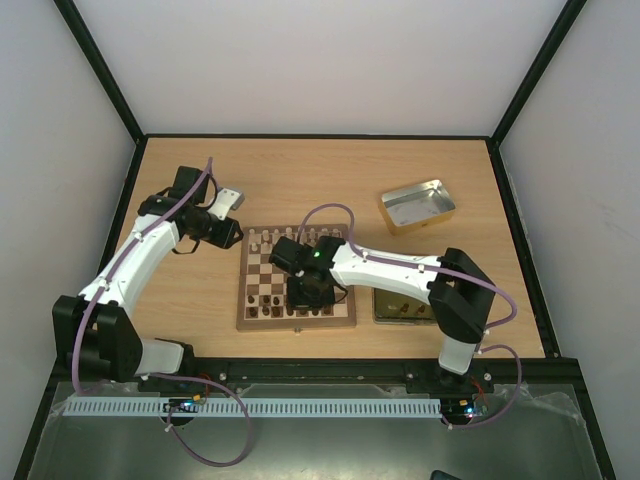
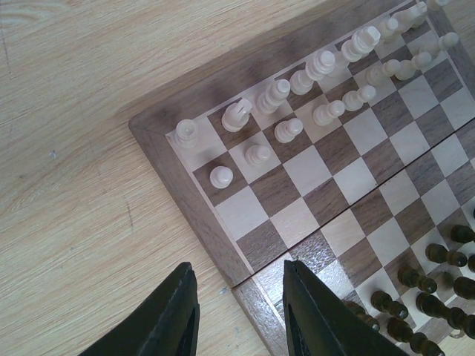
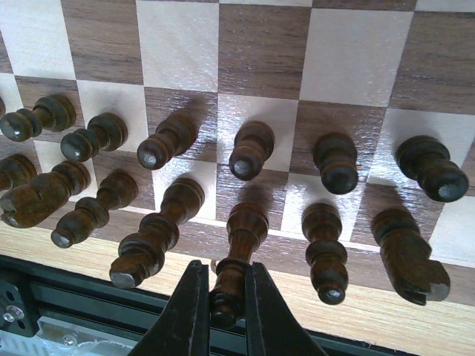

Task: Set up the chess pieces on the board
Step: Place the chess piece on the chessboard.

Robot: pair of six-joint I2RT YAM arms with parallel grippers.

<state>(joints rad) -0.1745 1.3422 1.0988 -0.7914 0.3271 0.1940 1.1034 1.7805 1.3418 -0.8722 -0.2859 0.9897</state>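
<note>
My right pincer (image 3: 225,285) is pressed together on the head of one dark piece (image 3: 243,226). It is a tall one in the row nearest the edge of the board (image 3: 178,37), at the lower middle of the right wrist view. Its foot seems to be on its square, but I cannot tell whether it sits flat. My left pincer (image 2: 239,285) is spread and holds nothing. It hangs over the border of the board at the bottom of the left wrist view, apart from the pale pieces (image 2: 320,65) in the upper right there.

The danger is in the letting go. The other dark pieces (image 3: 159,237) stand just beside the one that I pinch, on both sides. If my fingers (image 3: 189,311) spread too wide, or if I leave sideways, I think a finger pushes a neighbour, and one falling piece can knock the next in the row. I pinch only the head, so the piece can also lean. If I release it leaning, it may tip over the border toward the bench (image 1: 300,170), or onto the front row. The squares look shiny, so a pushed piece probably slides. A straight rise with a small spread of the fingers seems to me the safe way.
</note>
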